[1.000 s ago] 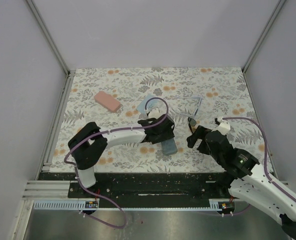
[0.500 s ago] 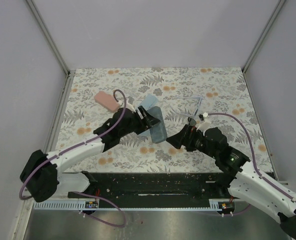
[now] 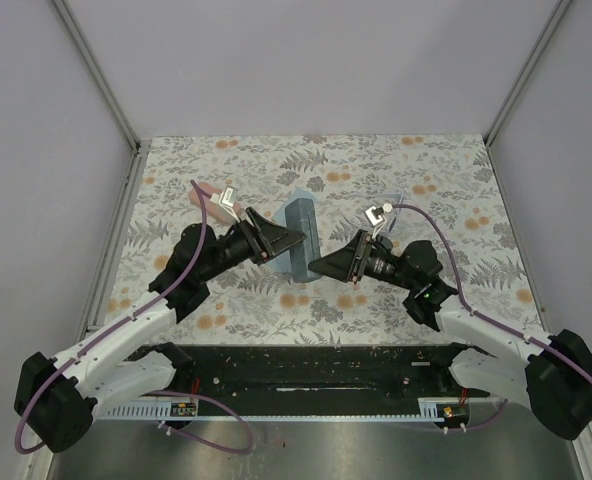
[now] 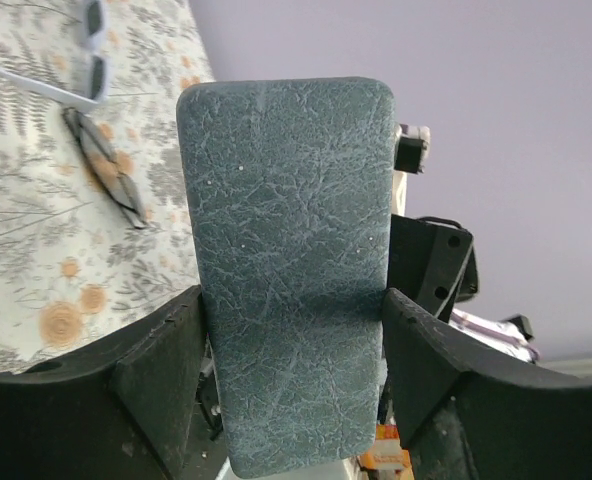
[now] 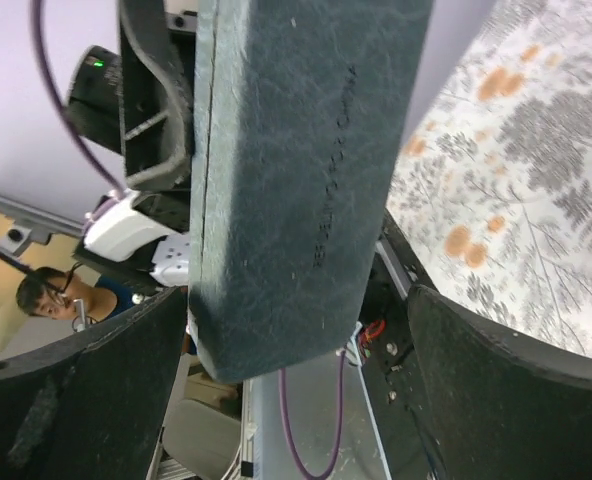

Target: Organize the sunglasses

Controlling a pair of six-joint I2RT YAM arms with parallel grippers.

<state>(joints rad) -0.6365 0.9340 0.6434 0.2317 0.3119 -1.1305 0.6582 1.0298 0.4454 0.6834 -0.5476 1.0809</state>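
My left gripper (image 3: pixel 292 240) is shut on the blue-grey case (image 3: pixel 302 236) and holds it raised over the middle of the table; in the left wrist view both fingers (image 4: pixel 166 360) press its sides (image 4: pixel 288 250). My right gripper (image 3: pixel 323 266) is open, its jaws on either side of the case's near end (image 5: pixel 296 170), with a gap on the right side. The dark-lens sunglasses (image 4: pixel 106 175) and the pale-frame sunglasses (image 4: pixel 88 50) lie on the floral table beyond the case. The right arm largely hides them in the top view.
A pink case (image 3: pixel 206 192) lies at the back left, partly behind the left arm. A light blue cloth (image 3: pixel 294 199) shows just behind the raised case. Grey walls enclose the floral table (image 3: pixel 456 170) on three sides.
The left gripper lifted the blue-grey case off the table and swung it up and slightly left. The right gripper moved left and turned to straddle the case's end.
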